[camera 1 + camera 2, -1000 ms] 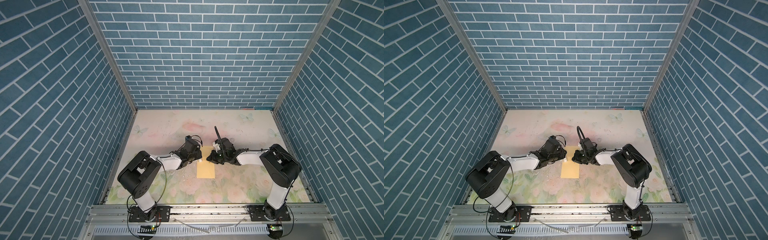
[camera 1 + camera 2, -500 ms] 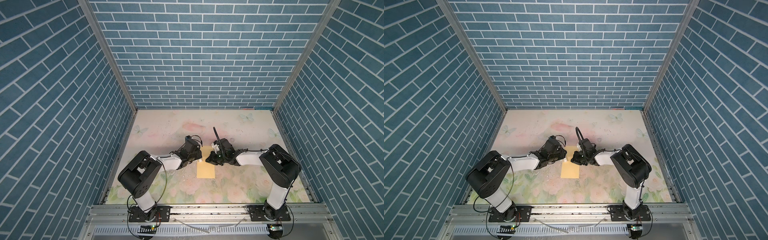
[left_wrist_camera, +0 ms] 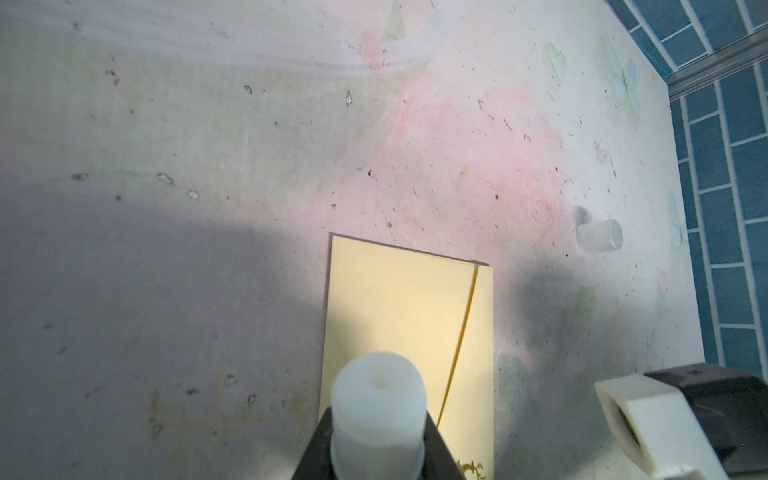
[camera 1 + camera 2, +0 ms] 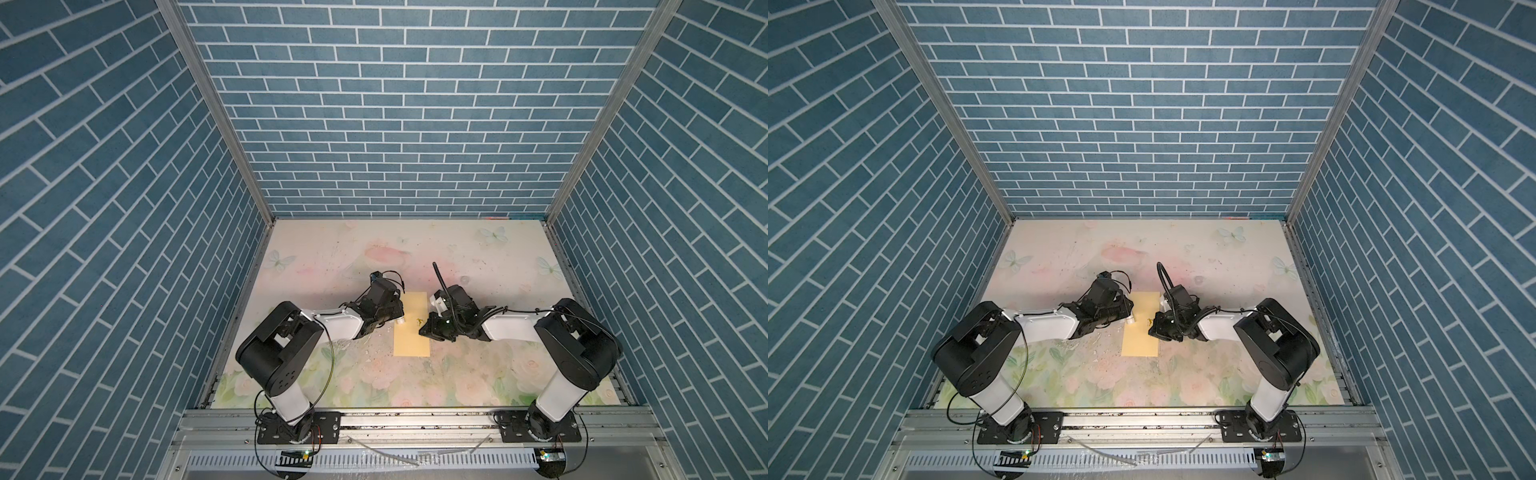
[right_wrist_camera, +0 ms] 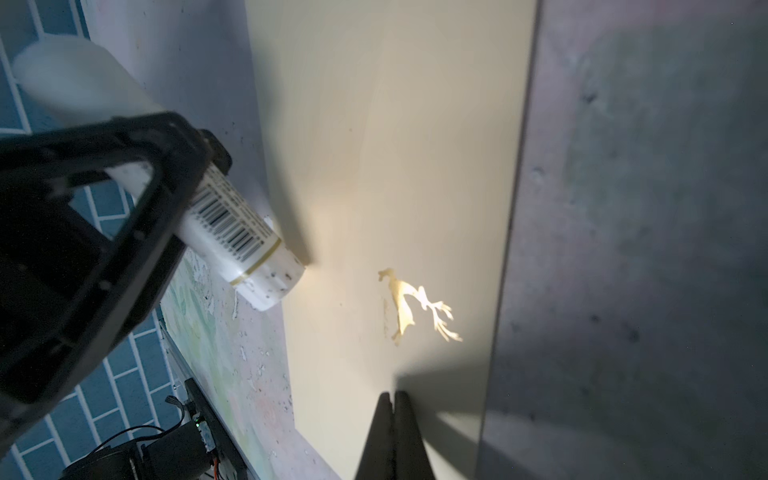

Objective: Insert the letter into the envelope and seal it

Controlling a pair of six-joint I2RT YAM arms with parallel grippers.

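The yellow-tan envelope (image 4: 411,338) (image 4: 1140,340) lies flat mid-table, long axis running away from the arms, with a gold deer mark (image 5: 419,303) near its right edge. Its flap edge shows as a thin slanted line (image 3: 465,316). My left gripper (image 4: 395,318) (image 3: 378,449) is shut on a white glue stick (image 3: 380,399) (image 5: 232,232), whose tip sits at the envelope's left edge. My right gripper (image 4: 423,330) (image 5: 395,399) is shut and empty, its tips over the envelope just beside the deer mark. The letter is out of view.
A small translucent cap (image 3: 598,241) lies on the floral mat beyond the envelope, toward the right. White flecks (image 4: 370,349) dot the mat left of the envelope. Blue brick walls (image 4: 415,124) close in the back and both sides.
The right wrist has shifted slightly over the envelope. The left arm and the glue stick have held still.
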